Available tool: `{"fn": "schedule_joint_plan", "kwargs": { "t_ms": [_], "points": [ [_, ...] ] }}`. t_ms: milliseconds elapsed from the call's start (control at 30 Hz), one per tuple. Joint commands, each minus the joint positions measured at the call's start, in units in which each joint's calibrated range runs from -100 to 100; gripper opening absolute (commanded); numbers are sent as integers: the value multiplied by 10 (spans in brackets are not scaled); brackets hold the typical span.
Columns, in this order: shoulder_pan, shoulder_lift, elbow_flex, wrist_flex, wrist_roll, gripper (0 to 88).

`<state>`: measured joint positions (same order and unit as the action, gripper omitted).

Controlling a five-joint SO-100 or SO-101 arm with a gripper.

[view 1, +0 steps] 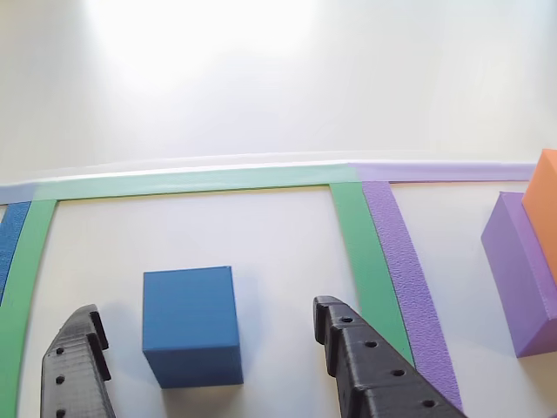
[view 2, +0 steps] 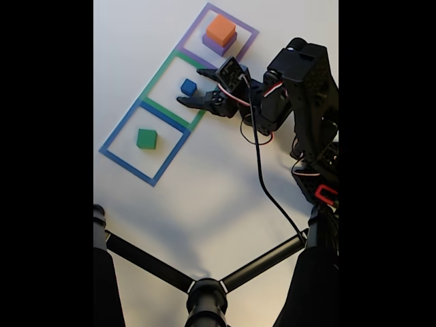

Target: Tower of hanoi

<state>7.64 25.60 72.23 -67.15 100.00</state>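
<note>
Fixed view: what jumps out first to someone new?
Three taped squares in a diagonal row: the purple one holds an orange block stacked on a purple block, the green one a blue cube, the blue one a green cube. The black arm reaches in from the right, its end effector open around the blue cube without touching it. The other view shows the blue cube between the fingers.

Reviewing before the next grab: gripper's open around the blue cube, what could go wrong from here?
1. The blue cube sits nearer one finger than the other, so closing may push or twist it rather than pinch it squarely.
2. The orange cube rests stacked on the purple block; a careless placement there might knock it off.
</note>
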Motion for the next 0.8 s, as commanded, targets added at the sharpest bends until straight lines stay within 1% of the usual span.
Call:
{"fn": "schedule_joint_plan", "kwargs": {
  "t_ms": [0,233,333,533,767],
  "points": [
    [-10,-6,-4,-11,0,225],
    [-17,-4,-7,-13,0,153],
    [-18,-4,-7,-15,0,143],
    [-20,0,-10,-19,0,85],
    [-28,7,-12,-24,0,42]
  ]
}}
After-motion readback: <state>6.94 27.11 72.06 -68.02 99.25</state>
